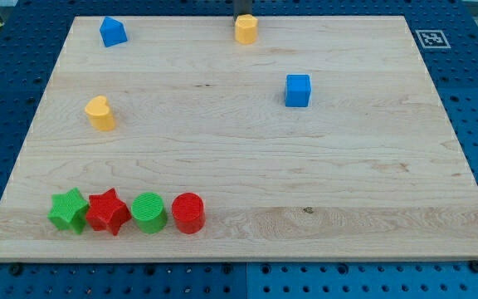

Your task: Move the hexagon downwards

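Pale wood-grain table [347,191] on blue pegboard. Yellow hexagon [246,29], smooth plastic, sits at the view's top centre; my tip [244,17], a dark rod end, touches its upper edge. No pincer on this arm, so no pinch state to tell. Blue cube [298,90] right of centre; blue house-shaped block [112,32] top left; yellow heart [100,114] at left. Bottom-left row, touching: green star [69,210], red star [108,211], green cylinder [148,212], red cylinder [187,213].
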You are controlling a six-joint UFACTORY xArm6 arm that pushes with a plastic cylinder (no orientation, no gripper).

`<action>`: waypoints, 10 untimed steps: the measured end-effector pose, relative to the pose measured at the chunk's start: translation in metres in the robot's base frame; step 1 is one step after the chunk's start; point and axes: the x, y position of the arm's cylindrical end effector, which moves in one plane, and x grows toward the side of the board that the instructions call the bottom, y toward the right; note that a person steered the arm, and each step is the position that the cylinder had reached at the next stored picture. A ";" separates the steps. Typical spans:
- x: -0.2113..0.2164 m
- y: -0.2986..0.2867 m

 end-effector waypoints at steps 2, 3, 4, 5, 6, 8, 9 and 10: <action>0.030 0.001; 0.030 0.001; 0.043 0.001; 0.058 0.001; 0.061 0.001; 0.067 0.001; 0.078 0.001; 0.079 0.001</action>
